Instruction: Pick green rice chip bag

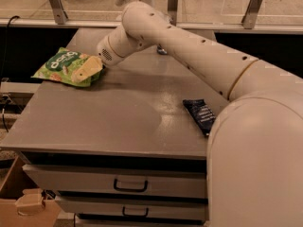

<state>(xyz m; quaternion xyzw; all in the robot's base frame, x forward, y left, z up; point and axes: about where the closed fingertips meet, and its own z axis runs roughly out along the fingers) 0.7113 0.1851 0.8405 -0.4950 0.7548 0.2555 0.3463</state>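
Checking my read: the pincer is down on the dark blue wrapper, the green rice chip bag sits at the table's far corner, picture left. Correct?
Not quite. The camera view shows the pincer at the green rice chip bag, over its right-hand edge, not on the dark blue wrapper, which lies apart near the table's right edge. The bag is at the far corner, picture left.
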